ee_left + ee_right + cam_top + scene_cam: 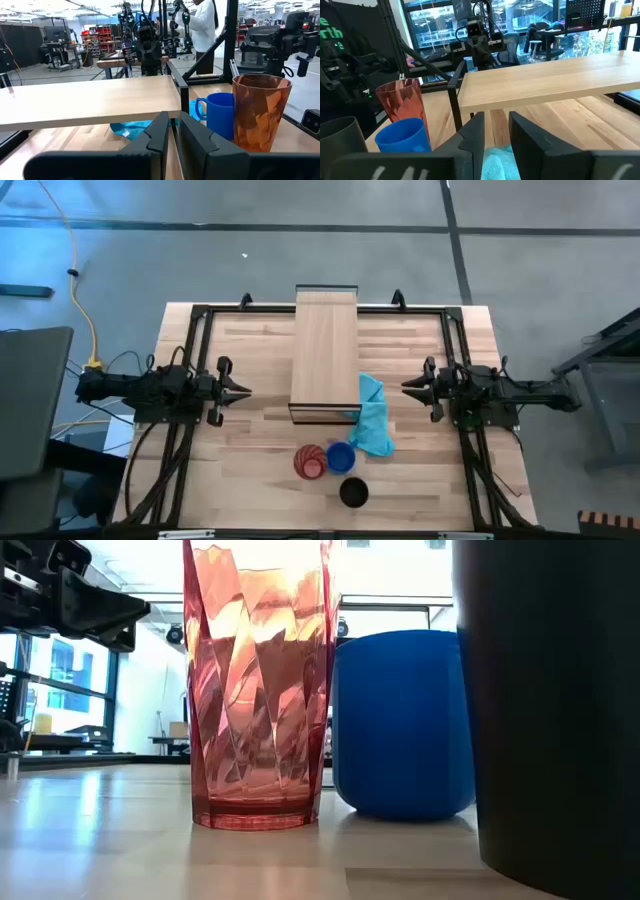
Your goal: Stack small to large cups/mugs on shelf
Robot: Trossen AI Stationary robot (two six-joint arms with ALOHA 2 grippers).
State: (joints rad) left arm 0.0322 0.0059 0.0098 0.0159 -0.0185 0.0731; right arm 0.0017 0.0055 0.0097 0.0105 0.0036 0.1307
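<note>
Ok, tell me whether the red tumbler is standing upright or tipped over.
Upright. The red tumbler stands on its base on the tabletop, open mouth up, beside the blue mug; the high view looks straight down into its round rim.

Only one piece of writing is readable, and only in part. In the right wrist view, at about ten o'clock, a dark garment worn by a person beyond the table carries green letters cut off by the frame edge: an "e" above what looks like "rth". The cups, wooden shelf, blue cloth and robot arms show no legible labels.
</note>
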